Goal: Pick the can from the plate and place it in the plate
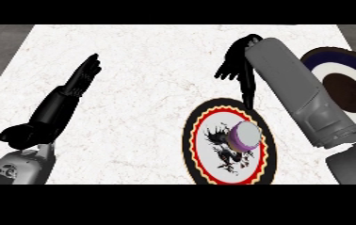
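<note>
A short can with a purple side and a grey top stands on the patterned plate, which has a black rim, a red ring and a white middle with a black figure. My right hand hangs above and beyond that plate, fingers relaxed and pointing down, holding nothing and apart from the can. A second plate, navy-rimmed with a white ring and a brown centre, lies at the right edge, partly hidden by my right forearm. My left hand rests open at the left, fingers straight.
The white marble counter spreads between both arms. Its far edge runs along the top of the view, with grey floor beyond the corners.
</note>
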Action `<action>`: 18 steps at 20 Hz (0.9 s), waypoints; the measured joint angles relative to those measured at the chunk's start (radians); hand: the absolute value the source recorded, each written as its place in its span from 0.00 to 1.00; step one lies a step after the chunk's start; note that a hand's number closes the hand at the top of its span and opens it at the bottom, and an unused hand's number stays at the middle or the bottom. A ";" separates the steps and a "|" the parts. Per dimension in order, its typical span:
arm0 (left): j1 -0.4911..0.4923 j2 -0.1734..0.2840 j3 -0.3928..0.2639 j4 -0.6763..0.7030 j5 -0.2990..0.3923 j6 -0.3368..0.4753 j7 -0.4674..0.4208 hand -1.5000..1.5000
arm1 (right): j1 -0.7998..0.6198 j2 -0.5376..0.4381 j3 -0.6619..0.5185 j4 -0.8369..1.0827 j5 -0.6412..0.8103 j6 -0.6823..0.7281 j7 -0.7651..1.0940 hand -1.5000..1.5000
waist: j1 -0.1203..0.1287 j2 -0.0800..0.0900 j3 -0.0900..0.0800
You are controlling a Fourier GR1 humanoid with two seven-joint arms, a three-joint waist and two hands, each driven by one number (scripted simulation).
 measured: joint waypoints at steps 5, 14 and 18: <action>0.004 -0.012 0.012 0.008 -0.014 -0.007 -0.005 0.50 | 0.041 0.023 0.012 -0.007 0.034 0.022 -0.010 0.00 | -0.005 -0.001 0.000; 0.028 -0.031 0.031 -0.027 -0.032 -0.020 0.020 0.50 | 0.154 0.041 0.025 -0.086 0.069 0.052 0.008 0.00 | -0.018 -0.008 -0.001; 0.008 -0.039 0.047 -0.002 -0.031 -0.031 0.019 0.50 | 0.191 0.045 0.025 -0.128 0.063 0.070 0.023 0.00 | -0.023 -0.018 -0.005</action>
